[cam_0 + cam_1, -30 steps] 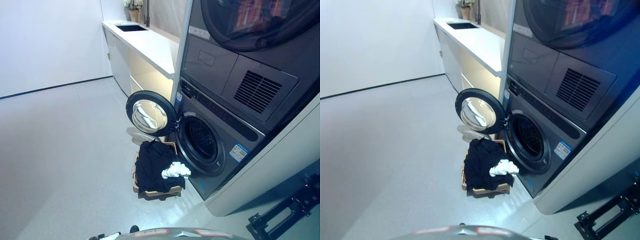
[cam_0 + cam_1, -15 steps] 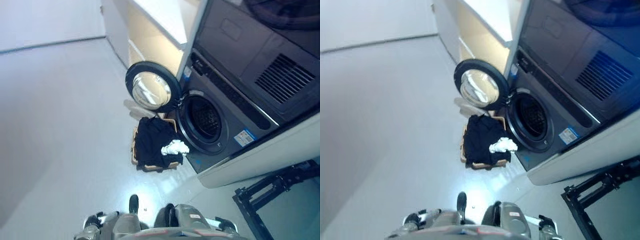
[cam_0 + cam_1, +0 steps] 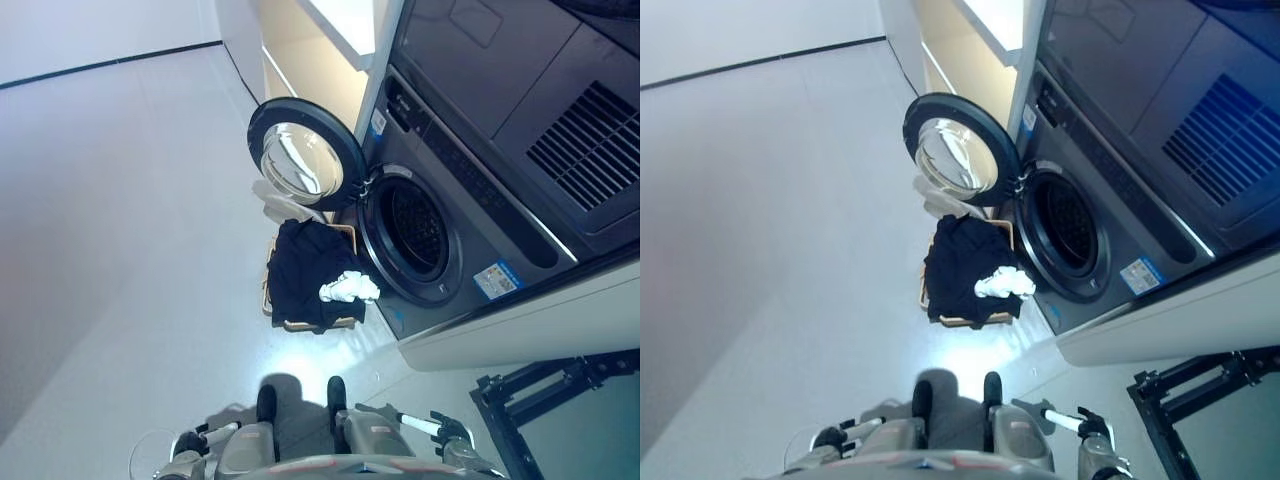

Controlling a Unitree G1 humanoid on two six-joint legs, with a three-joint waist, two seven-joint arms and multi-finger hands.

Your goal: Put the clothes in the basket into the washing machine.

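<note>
On the floor [image 3: 120, 250], just before the washer's [image 3: 440, 260] open mouth, a low rectangular basket [image 3: 268, 300] of light woven or wooden make is seen, heaped with clothes. Most of the heap is taken up by a limp black garment [image 3: 305, 280], spread in soft folds and hung over the basket's rims; a small crumpled white cloth [image 3: 349, 289] is laid on its near right part, close to the machine. A pale cloth [image 3: 280, 205] is partly shown behind the basket, under the door.

The round door [image 3: 303, 162], dark-rimmed with a glossy glass bowl, is swung wide to the left, and the perforated metal drum [image 3: 415, 226] is exposed. The washer is dark grey and smooth, with a second unit stacked above it, marked by a slatted vent [image 3: 590, 145].

Smooth, pale grey flooring with a faint sheen is met by a white wall at a dark baseboard line. A white counter [image 3: 345, 20] with pale cabinet fronts is set beside the machines.

Both hands are shown in either view, empty, but whether they are open or closed cannot be told.
</note>
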